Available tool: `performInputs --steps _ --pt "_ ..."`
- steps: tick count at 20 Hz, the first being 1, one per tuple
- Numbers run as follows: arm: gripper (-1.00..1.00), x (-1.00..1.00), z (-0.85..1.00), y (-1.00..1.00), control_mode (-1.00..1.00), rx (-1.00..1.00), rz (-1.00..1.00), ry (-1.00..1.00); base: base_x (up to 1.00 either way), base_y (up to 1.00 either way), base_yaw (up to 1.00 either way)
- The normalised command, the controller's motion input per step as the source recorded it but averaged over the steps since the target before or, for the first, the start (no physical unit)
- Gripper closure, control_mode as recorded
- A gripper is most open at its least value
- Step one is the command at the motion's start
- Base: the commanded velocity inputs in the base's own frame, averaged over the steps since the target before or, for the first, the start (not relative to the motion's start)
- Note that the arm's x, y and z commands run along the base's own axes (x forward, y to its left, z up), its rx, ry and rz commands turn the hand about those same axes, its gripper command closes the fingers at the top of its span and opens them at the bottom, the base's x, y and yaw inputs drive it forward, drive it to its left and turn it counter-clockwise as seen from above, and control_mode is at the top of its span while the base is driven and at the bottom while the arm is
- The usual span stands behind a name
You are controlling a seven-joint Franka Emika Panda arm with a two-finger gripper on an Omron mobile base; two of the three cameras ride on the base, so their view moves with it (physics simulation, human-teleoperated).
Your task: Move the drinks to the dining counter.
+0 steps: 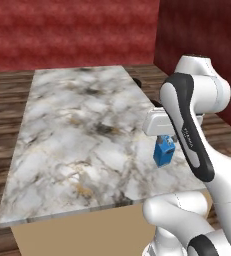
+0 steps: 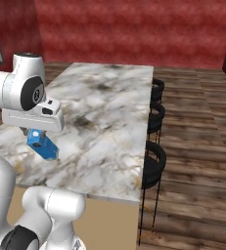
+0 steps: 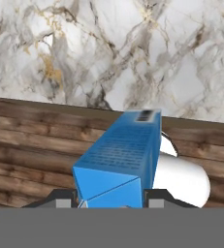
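We see the gripper clamped on the blue carton, which it holds by its upper end; the rest of the carton hangs below the hand. In the right base view the carton sits tilted under the gripper, its lower end swung away from the arm. From both base views the carton appears above the near part of the counter, close to the edge nearest the arm; we cannot tell whether its lower end touches the marble.

In the hand view the carton runs straight out from between the two dark fingertips, one on each side of its gabled end. On either side of it we see wood floor; its far end reaches the counter edge, with marble beyond.

Three dark stools stand along the counter's far long side, well apart from the hand.
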Motion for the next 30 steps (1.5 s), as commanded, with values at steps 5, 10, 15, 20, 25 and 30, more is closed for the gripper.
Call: performInputs --steps 5,10,15,20,25,30 --pt "1.00 0.00 0.00 0.00 1.00 0.00 0.00 0.00 0.00 0.00 0.00" --pt "1.00 0.00 0.00 0.00 1.00 0.00 0.00 0.00 0.00 0.00 0.00" --pt "1.00 0.00 -0.01 0.00 -1.00 0.01 0.00 0.00 0.00 0.00 0.00" --pt "1.00 0.06 -0.10 0.00 -1.00 0.06 0.00 0.00 0.00 0.00 0.00" --pt "1.00 0.20 -0.22 0.00 -1.00 0.08 0.00 0.00 0.00 0.00 0.00" --pt "1.00 0.30 -0.17 0.00 -1.00 0.02 0.00 0.00 0.00 0.00 0.00"
